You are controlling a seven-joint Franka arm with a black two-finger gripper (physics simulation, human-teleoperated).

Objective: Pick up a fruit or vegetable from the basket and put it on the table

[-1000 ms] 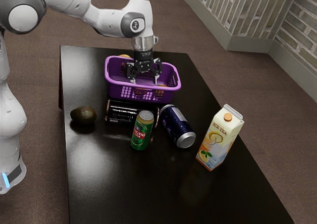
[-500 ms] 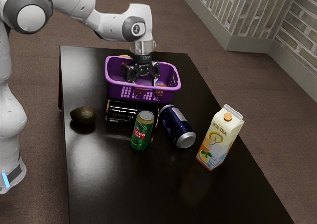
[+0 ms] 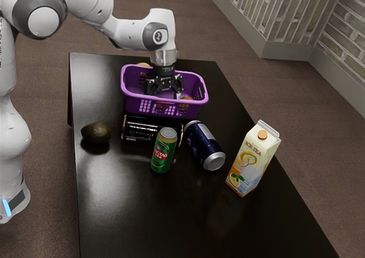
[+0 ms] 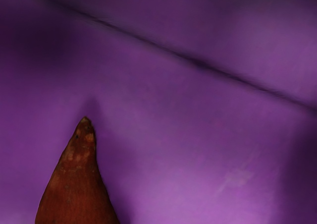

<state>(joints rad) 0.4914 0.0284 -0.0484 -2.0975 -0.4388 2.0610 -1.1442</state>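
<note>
Lowered into the purple basket [image 3: 131, 107], my gripper [image 3: 163, 94] has its two fingers spread apart, the tips partly behind the basket's front wall. A reddish-brown, pointed vegetable [image 4: 79, 194] lies under my hand on the purple basket floor [image 4: 198, 135] in the wrist view; its wider part is cut off at the lower edge. An orange-coloured item [image 3: 186, 99] shows inside the basket, toward the exterior view's right of the gripper. Something yellowish [image 3: 144, 64] peeks over the basket's far rim. On the table [image 3: 125, 212] rests a dark avocado [image 3: 96, 133].
Just in front of the basket lie a black can [image 3: 142, 129] and a dark blue can [image 3: 204, 145]. A green can [image 3: 163, 150] stands upright beside them. An ice tea carton [image 3: 252, 159] stands toward the exterior view's right.
My hand has moved down into the basket, with the fingers still apart. The basket and the things on the table have kept their places.
</note>
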